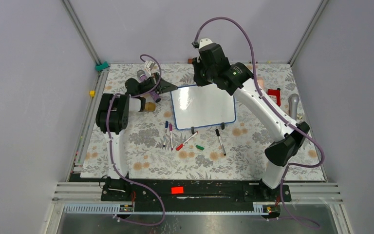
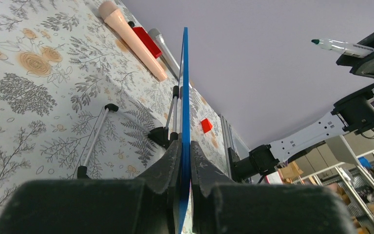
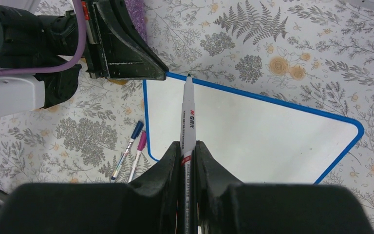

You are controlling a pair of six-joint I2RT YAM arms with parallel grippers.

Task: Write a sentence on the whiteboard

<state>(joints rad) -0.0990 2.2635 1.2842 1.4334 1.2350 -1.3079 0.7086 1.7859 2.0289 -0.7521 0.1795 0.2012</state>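
Glossy white, thin and blue-framed, the small rectangular whiteboard (image 1: 204, 108) sat on the floral table (image 1: 146, 161), probably light, stiff, slippery. The left gripper (image 2: 185, 146) pinched its frame edge, the sensible hold; the right gripper (image 3: 187, 146) clamped a white green-tipped marker (image 3: 188, 114).

Left fingers (image 2: 168, 165) and right fingers (image 3: 165, 171) are clamped tight.

Red "M&G" lettering runs along the barrel of the white marker (image 3: 188, 117).

Loose markers (image 1: 187, 141) just beside whiteboard (image 1: 209, 107)
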